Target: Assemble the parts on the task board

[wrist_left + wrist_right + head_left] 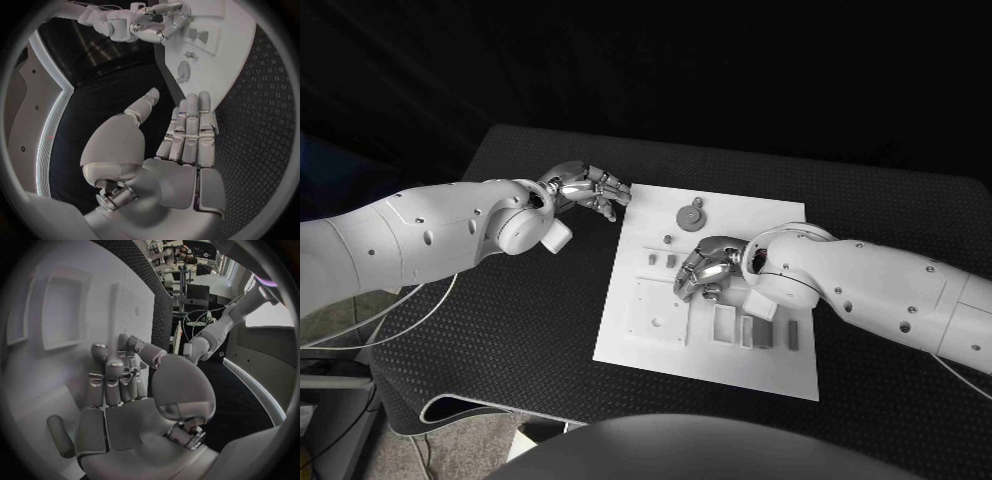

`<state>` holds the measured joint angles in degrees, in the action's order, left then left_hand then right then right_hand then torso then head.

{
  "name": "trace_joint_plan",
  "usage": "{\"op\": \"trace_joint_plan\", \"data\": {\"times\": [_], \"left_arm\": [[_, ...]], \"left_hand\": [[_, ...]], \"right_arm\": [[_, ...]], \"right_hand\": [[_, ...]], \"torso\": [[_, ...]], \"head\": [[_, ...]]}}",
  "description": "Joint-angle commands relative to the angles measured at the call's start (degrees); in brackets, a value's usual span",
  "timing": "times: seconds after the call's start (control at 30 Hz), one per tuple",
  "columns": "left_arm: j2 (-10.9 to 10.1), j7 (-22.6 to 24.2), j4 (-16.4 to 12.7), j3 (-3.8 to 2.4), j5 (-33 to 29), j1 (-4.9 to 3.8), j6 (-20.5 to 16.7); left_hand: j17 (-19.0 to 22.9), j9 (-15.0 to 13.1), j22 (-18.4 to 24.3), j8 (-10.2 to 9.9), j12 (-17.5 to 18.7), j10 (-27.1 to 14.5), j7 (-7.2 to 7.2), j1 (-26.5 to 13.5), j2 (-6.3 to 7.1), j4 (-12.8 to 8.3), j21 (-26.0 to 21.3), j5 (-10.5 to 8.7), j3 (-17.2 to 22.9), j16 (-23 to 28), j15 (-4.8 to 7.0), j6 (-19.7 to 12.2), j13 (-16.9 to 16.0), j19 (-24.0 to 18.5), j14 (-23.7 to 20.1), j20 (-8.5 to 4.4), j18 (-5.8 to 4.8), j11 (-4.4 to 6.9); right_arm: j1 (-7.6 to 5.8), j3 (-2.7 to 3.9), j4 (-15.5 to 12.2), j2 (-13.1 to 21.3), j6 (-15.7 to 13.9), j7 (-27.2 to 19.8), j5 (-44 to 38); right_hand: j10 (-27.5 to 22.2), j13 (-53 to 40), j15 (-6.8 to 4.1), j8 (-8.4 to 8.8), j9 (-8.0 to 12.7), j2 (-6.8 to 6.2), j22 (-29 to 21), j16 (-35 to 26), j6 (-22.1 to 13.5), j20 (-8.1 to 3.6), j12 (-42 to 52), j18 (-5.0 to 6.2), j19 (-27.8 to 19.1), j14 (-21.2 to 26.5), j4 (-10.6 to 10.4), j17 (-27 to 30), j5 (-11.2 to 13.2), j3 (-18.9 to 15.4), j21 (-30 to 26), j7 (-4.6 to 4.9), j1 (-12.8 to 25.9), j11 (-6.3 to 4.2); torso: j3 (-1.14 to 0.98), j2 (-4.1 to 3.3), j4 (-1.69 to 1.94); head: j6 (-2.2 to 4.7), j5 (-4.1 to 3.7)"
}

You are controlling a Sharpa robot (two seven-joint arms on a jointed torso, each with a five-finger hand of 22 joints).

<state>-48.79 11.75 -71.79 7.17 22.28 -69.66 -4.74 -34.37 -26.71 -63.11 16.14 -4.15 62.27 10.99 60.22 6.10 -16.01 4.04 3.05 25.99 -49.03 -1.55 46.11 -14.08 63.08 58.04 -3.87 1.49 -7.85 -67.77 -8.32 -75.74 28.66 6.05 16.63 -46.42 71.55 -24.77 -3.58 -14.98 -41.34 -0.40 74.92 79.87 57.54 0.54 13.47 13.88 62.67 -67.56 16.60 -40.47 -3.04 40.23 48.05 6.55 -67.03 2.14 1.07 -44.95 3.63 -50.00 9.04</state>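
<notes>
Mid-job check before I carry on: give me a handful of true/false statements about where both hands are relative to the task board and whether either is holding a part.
1. The right hand is over the task board. True.
2. The left hand is pressing down on the middle of the board. False: it hangs at the board's far left corner, over the black table by the board's edge.
3. The left hand holds a part. False: in the left wrist view its fingers are straight and nothing lies in the palm.
4. A round gear-like part lies on the board near its far edge. True.
5. The two hands touch each other. False: they are apart, with bare board between them.
</notes>
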Motion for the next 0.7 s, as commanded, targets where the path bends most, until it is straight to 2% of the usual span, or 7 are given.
{"op": "trace_joint_plan", "data": {"times": [0.03, 0.47, 0.7], "left_arm": [[0.15, 0.61, -0.01, -0.03, 0.0, -0.04, -0.13], [0.12, 0.67, 0.28, -0.03, 0.0, -0.04, -0.2], [0.15, 0.72, 0.48, -0.03, 0.0, -0.04, -0.19]], "left_hand": [[-0.1, 0.05, 0.05, 0.23, 0.06, -0.31, 0.31, 0.05, -0.13, -0.05, -0.05, -0.19, 0.0, -0.17, -0.08, 0.09, 0.08, 0.44, 0.45, -0.13, 0.75, -0.07], [-0.1, 0.05, 0.05, 0.24, 0.06, -0.3, 0.3, 0.03, -0.11, -0.05, -0.05, -0.19, -0.01, -0.17, -0.08, 0.09, 0.08, 0.44, 0.46, -0.12, 0.75, -0.07], [-0.1, 0.06, 0.05, 0.25, 0.05, -0.3, 0.29, 0.02, -0.11, -0.05, -0.05, -0.19, -0.02, -0.17, -0.08, 0.09, 0.08, 0.44, 0.46, -0.12, 0.75, -0.07]], "right_arm": [[0.91, -0.83, 0.72, 0.76, -0.04, 4.3, -2.53], [0.88, -0.77, -1.88, 2.31, -0.6, 4.14, -3.39], [0.87, -0.45, -2.97, 2.79, -1.07, 3.32, -3.76]], "right_hand": [[-0.15, -0.05, -0.51, -0.17, -0.06, 0.23, 1.13, 0.2, 0.01, -0.26, 0.18, 1.12, -0.12, 0.08, 0.29, -0.05, 0.15, 0.07, 0.3, 0.34, 0.03, 0.1], [-0.13, -0.11, -0.53, -0.2, -0.14, 0.14, 1.12, 0.22, 0.03, -0.29, 0.21, 1.12, -0.05, 0.01, 0.29, -0.05, 0.15, 0.03, 0.34, 0.33, 0.06, 0.09], [-0.1, -0.15, -0.54, -0.23, -0.2, 0.09, 1.1, 0.23, 0.05, -0.32, 0.23, 1.12, 0.01, -0.04, 0.28, -0.05, 0.15, 0.01, 0.38, 0.32, 0.08, 0.07]], "torso": [[-0.03, 0.0, -0.01], [-0.02, 0.01, -0.05], [-0.03, -0.02, 0.0]], "head": [[0.0, -0.04], [0.0, -0.16], [0.04, -0.21]]}}
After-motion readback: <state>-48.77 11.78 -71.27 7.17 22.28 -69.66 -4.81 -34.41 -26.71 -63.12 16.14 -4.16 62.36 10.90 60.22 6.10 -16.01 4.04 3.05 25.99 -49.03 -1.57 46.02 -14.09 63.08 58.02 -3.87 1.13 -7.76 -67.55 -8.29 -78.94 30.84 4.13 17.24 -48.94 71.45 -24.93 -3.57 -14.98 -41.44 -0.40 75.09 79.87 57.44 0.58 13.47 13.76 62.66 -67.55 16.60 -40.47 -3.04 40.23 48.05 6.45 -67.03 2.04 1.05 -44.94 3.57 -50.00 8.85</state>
